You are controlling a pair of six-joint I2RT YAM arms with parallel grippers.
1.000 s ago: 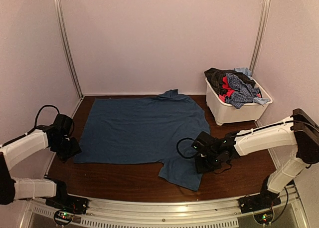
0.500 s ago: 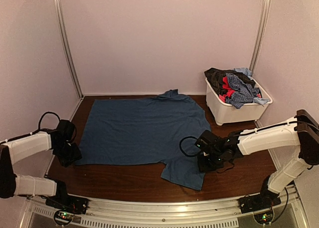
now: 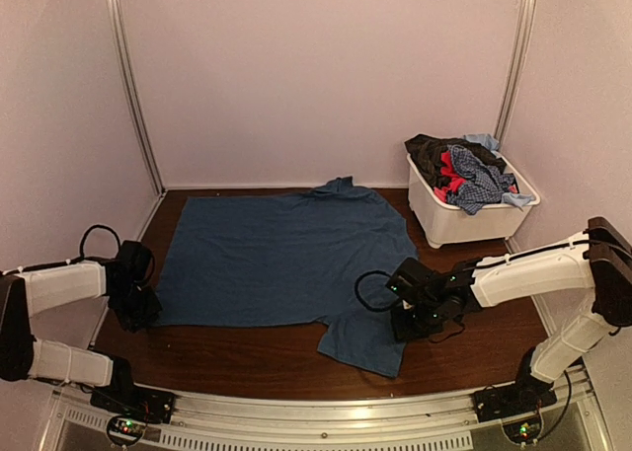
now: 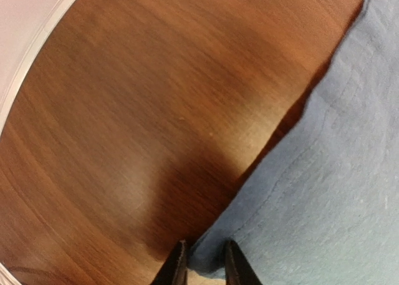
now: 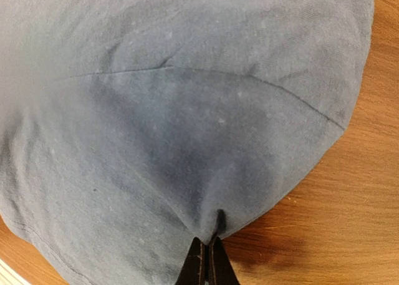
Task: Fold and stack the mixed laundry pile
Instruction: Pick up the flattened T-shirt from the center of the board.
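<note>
One dark-blue T-shirt [image 3: 286, 259] lies on the single brown wooden worktop [image 3: 276, 357]. There is one white rectangular plastic bin [image 3: 464, 224]. The heap of soft garments in it shows four kinds of cloth: one black garment [image 3: 430, 153], one red garment [image 3: 451, 179], one blue-and-white checked shirt [image 3: 478, 181] and one light-blue garment [image 3: 484, 140]. Whether more lie beneath cannot be told. Two white robot arms are in view, the left arm [image 3: 59, 285] and the right arm [image 3: 523, 271]. Each carries one black tip, so two in all: the left end effector [image 3: 138, 308] and the right end effector [image 3: 400, 323]. Two thin metal uprights stand at the back, the left rail [image 3: 128, 86] and the right rail [image 3: 513, 61].
</note>
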